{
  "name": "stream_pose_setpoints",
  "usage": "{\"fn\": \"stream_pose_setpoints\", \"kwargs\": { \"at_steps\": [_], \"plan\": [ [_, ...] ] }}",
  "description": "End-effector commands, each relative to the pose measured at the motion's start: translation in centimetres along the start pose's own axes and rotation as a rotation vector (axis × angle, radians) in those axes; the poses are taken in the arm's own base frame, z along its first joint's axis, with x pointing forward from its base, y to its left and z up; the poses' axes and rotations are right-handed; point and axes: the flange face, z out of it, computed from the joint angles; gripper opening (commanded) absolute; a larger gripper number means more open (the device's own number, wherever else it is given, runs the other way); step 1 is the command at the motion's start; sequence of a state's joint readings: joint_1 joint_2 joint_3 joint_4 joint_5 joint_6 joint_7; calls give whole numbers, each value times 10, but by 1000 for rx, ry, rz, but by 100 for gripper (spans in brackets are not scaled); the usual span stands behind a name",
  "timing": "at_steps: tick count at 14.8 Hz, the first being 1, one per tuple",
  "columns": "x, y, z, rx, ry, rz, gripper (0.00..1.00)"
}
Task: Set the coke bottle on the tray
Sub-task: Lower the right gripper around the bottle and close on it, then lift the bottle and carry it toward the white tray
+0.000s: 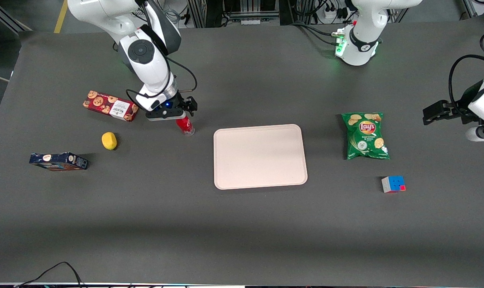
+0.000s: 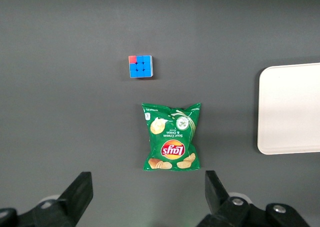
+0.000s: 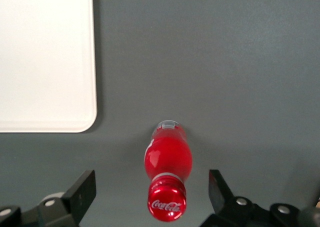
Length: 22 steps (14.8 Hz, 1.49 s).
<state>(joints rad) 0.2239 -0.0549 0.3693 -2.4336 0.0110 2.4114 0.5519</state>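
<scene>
The coke bottle [image 1: 185, 126] stands upright on the dark table, a small red bottle with a red cap and clear base. The pale pinkish-beige tray [image 1: 260, 156] lies flat beside it, toward the parked arm's end. My gripper [image 1: 173, 116] hangs directly above the bottle's top. In the right wrist view the bottle [image 3: 168, 159] stands between my two open fingers [image 3: 80, 193], its cap [image 3: 167, 203] between them with wide gaps on both sides. My gripper [image 3: 152, 194] touches nothing. The tray's corner [image 3: 75, 107] shows in that view too.
A red cookie box [image 1: 110, 106], a yellow lemon [image 1: 109, 141] and a dark blue box [image 1: 58, 161] lie toward the working arm's end. A green chip bag [image 1: 365, 136] and a puzzle cube [image 1: 393, 184] lie toward the parked arm's end.
</scene>
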Motion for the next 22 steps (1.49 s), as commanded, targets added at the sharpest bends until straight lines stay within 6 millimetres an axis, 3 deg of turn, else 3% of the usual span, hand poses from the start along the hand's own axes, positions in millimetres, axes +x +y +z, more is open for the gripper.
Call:
{"fn": "stream_pose_setpoints", "kwargs": {
  "at_steps": [1, 5, 7, 15, 16, 19, 22],
  "plan": [
    [-3, 3, 8, -2, -5, -9, 100],
    [-4, 3, 8, -2, -6, -23, 94],
    [-4, 4, 10, -4, -10, -22, 87],
    [-6, 7, 12, -9, -15, -19, 6],
    [-6, 7, 12, -9, -16, -19, 0],
    [-2, 7, -1, -10, -2, -8, 0],
    [12, 2, -43, -16, 12, 1, 0]
  ]
}}
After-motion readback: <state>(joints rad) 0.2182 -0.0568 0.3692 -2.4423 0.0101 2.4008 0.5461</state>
